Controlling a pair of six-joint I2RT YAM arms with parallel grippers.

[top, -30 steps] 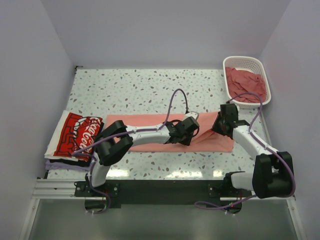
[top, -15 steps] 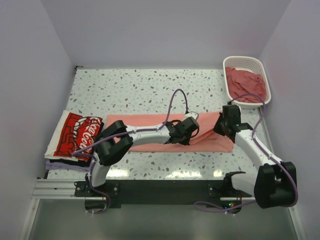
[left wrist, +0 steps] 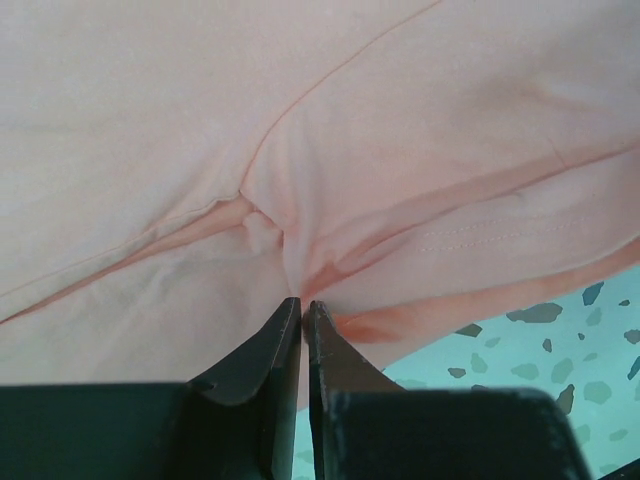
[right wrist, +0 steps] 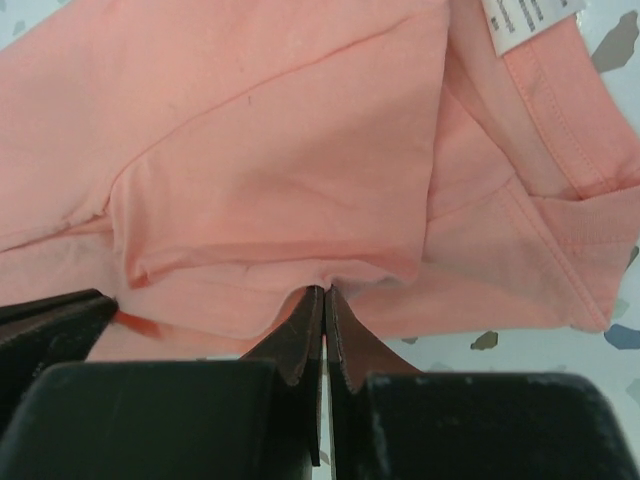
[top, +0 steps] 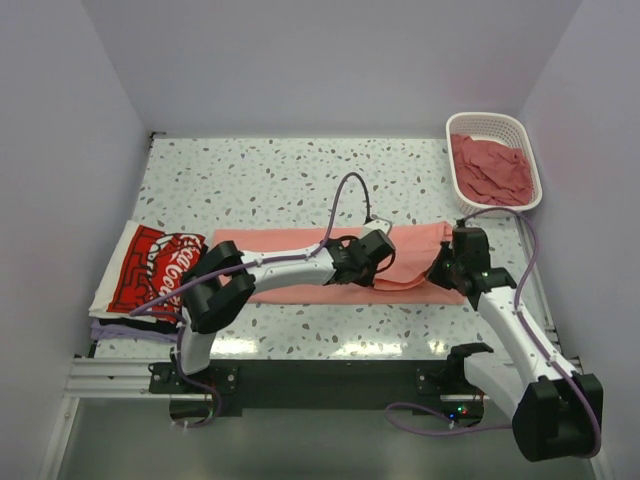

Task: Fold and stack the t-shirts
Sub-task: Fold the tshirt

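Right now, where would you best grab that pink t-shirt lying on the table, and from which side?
Probably by an edge at its right end, coming in low from the robot's side. The pink t-shirt lies flat in a long band on the table, so only an edge offers a fold thin enough to pinch. Both wrist views show jaws shut on such an edge.

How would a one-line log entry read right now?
left tool: shut on pink t-shirt | right tool: shut on pink t-shirt | fold: unfinished
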